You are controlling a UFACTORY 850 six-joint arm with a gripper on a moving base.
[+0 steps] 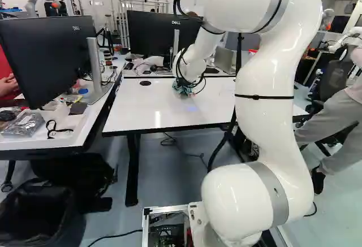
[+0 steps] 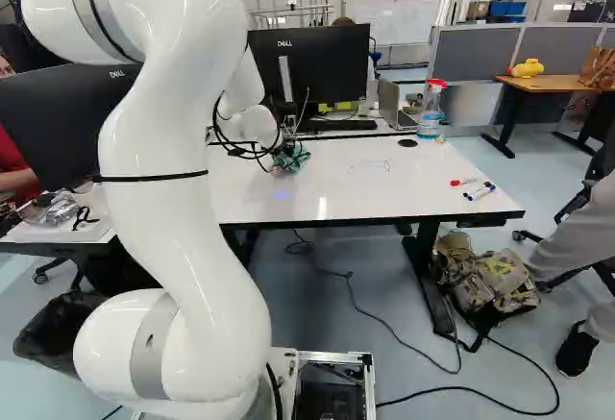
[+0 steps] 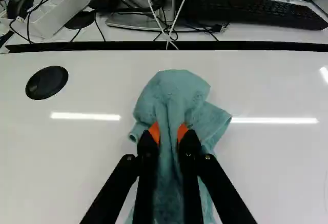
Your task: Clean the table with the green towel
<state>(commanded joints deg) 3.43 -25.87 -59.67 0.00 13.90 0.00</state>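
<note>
Two black fingers of my hand (image 3: 169, 133) squeeze the green towel (image 3: 171, 93), bunched up on the white desk (image 3: 277, 172). Thin scribbles (image 2: 373, 165) show between the towel and the marker pens (image 2: 479, 192), so I guess the grabbing is done and wiping that part is left.

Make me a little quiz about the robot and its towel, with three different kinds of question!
1. True or false: the crumpled green cloth towel is pinched between the orange pads of the black two-fingered gripper.

2. What lies near the right-hand end of the shiny white table in the right base view?
A) Two pink teacups
B) Red and blue capped marker pens
C) A yellow banana

3. Fill the gap: in the wrist view, the flat round disc in the tabletop is coloured ____.

Key: 1 true; 2 B; 3 black.
</note>
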